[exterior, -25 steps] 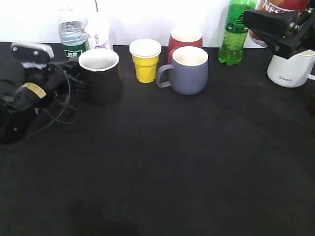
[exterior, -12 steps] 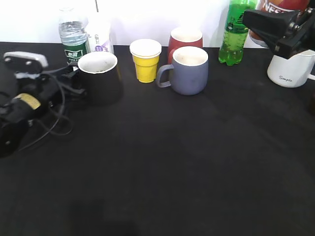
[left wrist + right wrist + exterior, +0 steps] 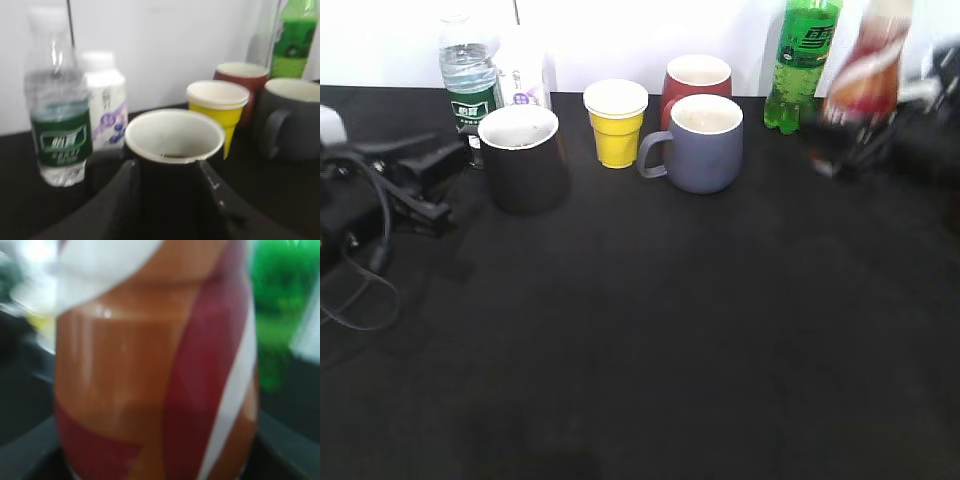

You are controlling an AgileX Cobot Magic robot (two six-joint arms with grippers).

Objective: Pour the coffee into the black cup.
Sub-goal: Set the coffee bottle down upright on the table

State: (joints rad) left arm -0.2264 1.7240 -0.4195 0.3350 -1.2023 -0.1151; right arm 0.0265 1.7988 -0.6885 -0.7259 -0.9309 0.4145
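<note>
The black cup [image 3: 525, 170], glossy with a white inside, stands at the back left. My left gripper [image 3: 442, 182] is open just left of it. In the left wrist view the cup [image 3: 175, 132] stands beyond the tips of the open fingers [image 3: 167, 172], clear of them. My right gripper [image 3: 850, 140] is blurred at the right and is shut on the coffee bottle [image 3: 865, 70], which is held roughly upright above the table. The bottle's red-orange wrap with a white swirl [image 3: 150, 365] fills the right wrist view between the fingers [image 3: 160, 460].
A water bottle [image 3: 468, 70] and a small white bottle [image 3: 520, 65] stand behind the black cup. A yellow paper cup [image 3: 615, 125], a dark red mug [image 3: 697, 75], a blue-grey mug [image 3: 705, 145] and a green soda bottle [image 3: 802, 65] stand along the back.
My left gripper has let go of the black cup and drawn back to the left. My right gripper has swung down and left with the coffee bottle, which now covers the white mug.
</note>
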